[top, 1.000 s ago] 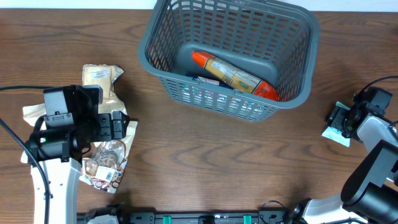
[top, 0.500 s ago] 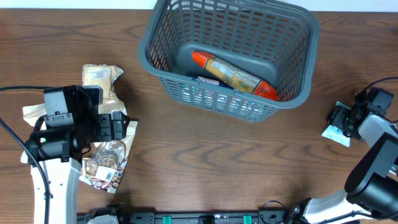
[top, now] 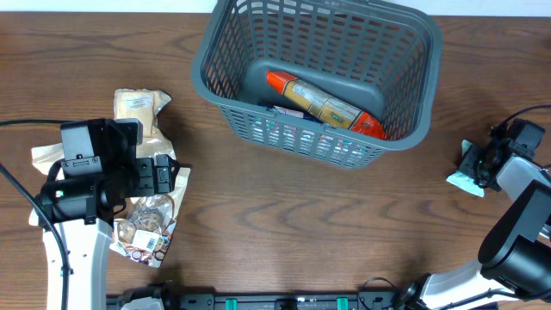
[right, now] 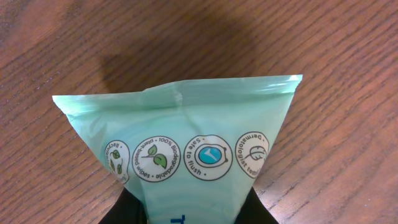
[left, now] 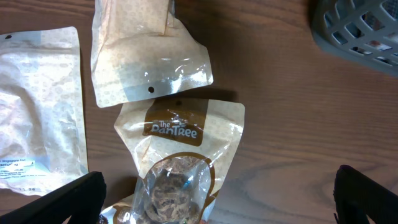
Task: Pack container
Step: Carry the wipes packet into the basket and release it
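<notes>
Container point(top: 297, 138) sits at the far edge of the counter point(top: 284, 224), a little right of centre. An orange-capped tube point(top: 323, 105) lies diagonally across its floor, on top of something flat that I cannot make out through the lattice.

Out at the right edge of the counter, my right pincer point(right: 189, 214) is pressed together on a mint-green pouch point(right: 186, 137), pinching it across the middle while one end fans out in front of the wrist camera. I judge this to be the pick, with the carry to the basket yet to come.

My worry is the grip. It holds slick film bunched up at the middle, so a quick lift could let the pouch slide out or swing. The walls are tall, so a low carry could snag the dangling end on the rim and pull it free.

At the left edge, my left pincer point(left: 217, 196) hangs spread wide and holds nothing, above a PanTree snack pouch point(left: 180, 155) with a tan pouch point(left: 146, 50) and a white pouch point(left: 37, 112) beside it. It is well apart from the right arm's route, so I expect no clash.
</notes>
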